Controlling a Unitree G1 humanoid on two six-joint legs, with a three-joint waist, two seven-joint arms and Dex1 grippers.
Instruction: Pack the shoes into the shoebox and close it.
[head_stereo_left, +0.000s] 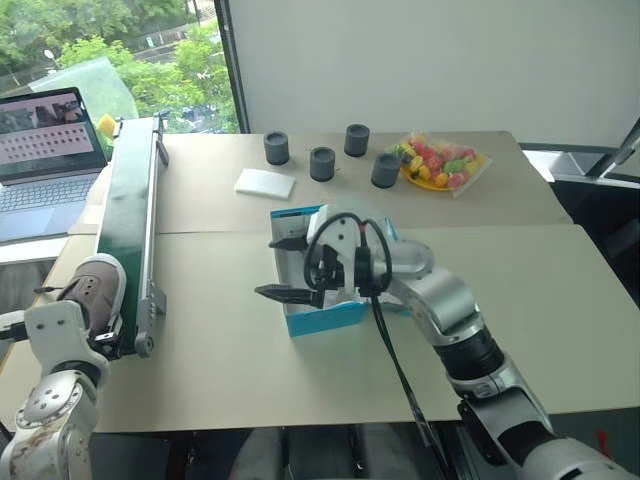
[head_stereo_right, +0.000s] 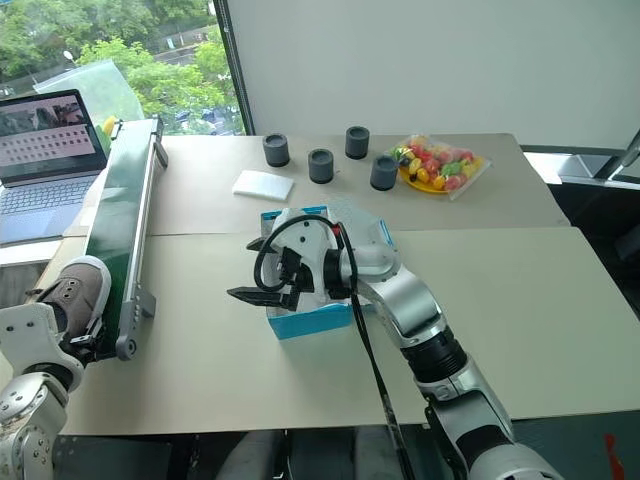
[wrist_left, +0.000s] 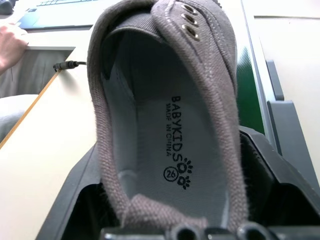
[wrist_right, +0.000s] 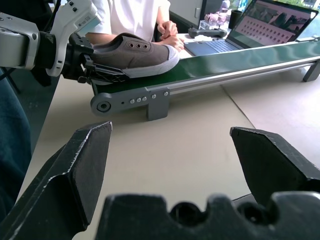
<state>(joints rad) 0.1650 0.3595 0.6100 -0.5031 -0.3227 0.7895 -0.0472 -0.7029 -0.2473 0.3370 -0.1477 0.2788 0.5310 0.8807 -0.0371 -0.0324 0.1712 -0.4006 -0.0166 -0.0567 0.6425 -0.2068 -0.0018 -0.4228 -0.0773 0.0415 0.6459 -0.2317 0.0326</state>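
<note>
1. A beige bench by a window carries the green conveyor.
2. A grey shoe lies at the conveyor's near end; the left gripper is set around its heel, jaws closing.
3. The turquoise shoebox lies well right of the conveyor, under the right gripper, jaws spread.
4. The box's contents cannot be told.
5. A shallow heel grip could let the shoe slip off.

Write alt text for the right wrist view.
The right pincer hangs open over a tan table. Beyond it, the left pincer closes around the heel of a grey shoe at the end of a green conveyor, with a seated person and a laptop behind.
</note>
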